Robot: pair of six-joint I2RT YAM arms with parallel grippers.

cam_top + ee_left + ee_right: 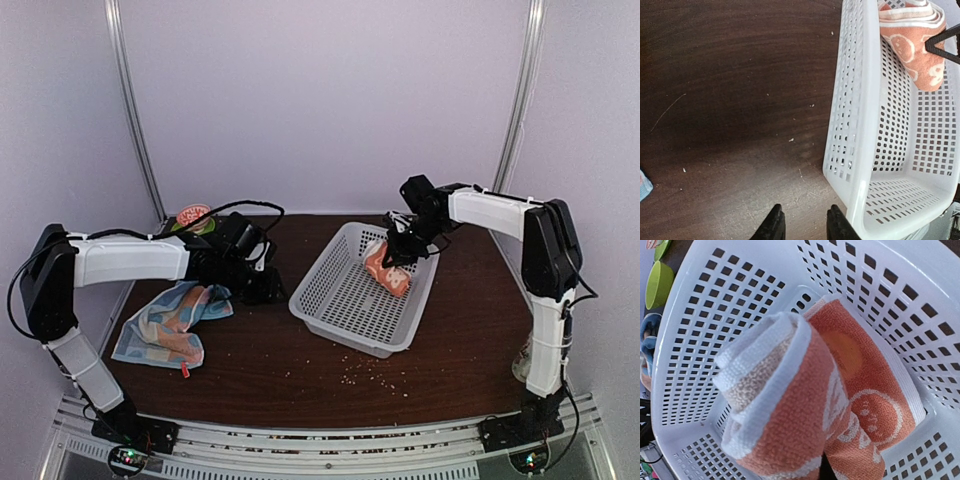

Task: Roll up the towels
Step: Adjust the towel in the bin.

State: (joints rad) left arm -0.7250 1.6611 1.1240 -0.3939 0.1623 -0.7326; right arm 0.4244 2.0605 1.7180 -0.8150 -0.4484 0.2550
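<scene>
**Orange towel** (387,272) (912,50) (805,405): one, white-edged with white cartoon print, rolled into a loose bundle. It sat inside the basket, at the far right corner, raised off the basket floor at its upper end.

**Right gripper** (398,252): one, over the basket's far right corner, closed on the top of the orange towel. From the left wrist camera a black finger (941,42) lay against the roll. From its own wrist camera the roll hid the fingertips.

**Basket** (330,315) (867,100) (715,315): one, white plastic with perforated walls and floor, set at an angle on the table. Contents were the orange towel only.

**Blue towel** (170,322) (642,184): one, light blue with pastel patches, lying crumpled and unrolled on the table well to the left of the basket. A small red tag showed at its near edge.

**Left gripper** (265,285) (803,226): one, just beside the basket's left wall, between the basket and the blue towel. Its fingers stood a narrow gap apart over bare wood, holding nothing.

**Table** (290,385): one, dark wood, carrying the basket and the blue towel. Pale crumbs (352,375) were scattered near the basket's near side.

**Green bowl** (659,282): one, beyond the basket's left wall, near the far left of the table.
</scene>
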